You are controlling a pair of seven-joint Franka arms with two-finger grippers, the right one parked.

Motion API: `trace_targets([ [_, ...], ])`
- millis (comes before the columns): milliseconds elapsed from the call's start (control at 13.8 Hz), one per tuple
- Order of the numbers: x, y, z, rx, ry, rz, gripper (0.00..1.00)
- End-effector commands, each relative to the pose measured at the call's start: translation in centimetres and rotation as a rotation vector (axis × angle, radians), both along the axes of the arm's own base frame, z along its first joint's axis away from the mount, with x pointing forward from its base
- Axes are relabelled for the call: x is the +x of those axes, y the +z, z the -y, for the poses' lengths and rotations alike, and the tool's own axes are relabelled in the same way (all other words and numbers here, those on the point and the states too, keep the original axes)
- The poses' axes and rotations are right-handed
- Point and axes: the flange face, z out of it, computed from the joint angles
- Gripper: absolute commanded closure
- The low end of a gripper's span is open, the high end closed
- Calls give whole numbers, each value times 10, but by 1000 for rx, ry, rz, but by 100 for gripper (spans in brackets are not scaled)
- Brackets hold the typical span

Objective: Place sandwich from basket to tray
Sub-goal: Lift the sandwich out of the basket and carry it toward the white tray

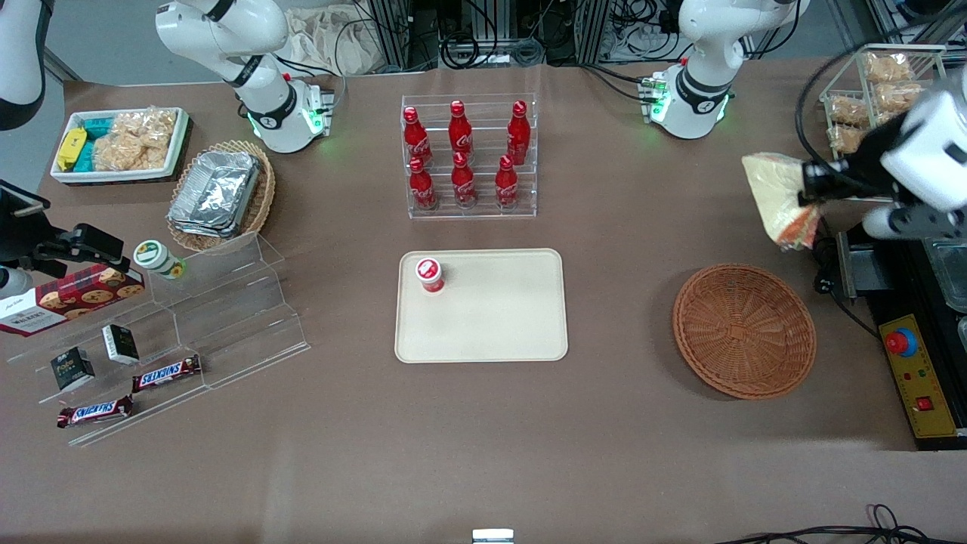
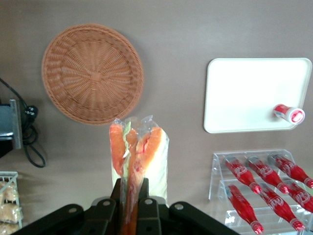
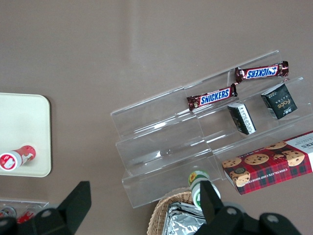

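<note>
My left gripper (image 1: 810,190) is shut on the sandwich (image 1: 780,198), a wrapped wedge with pale bread and orange filling. It holds it in the air, farther from the front camera than the basket (image 1: 744,330) and above the table at the working arm's end. The reddish-brown wicker basket has nothing in it. The cream tray (image 1: 498,317) lies mid-table with a small red-capped cup (image 1: 430,274) on it. In the left wrist view the gripper (image 2: 130,185) pinches the sandwich (image 2: 142,149) by its wrap, with the basket (image 2: 92,73) and tray (image 2: 244,93) below.
A clear rack of red cola bottles (image 1: 468,155) stands farther back than the tray. A wire rack of pastries (image 1: 880,87) and a yellow control box (image 1: 914,378) sit at the working arm's end. A tan basket with foil containers (image 1: 219,193) and acrylic snack steps (image 1: 189,332) lie toward the parked arm.
</note>
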Motion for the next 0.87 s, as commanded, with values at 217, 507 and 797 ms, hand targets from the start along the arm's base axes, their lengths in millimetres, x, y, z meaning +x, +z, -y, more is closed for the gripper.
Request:
trace_targets([
  [217, -39, 1, 122, -24, 18, -34, 87],
  [507, -10, -72, 190, 21, -79, -12, 88],
  [797, 28, -169, 243, 0, -142, -13, 88],
])
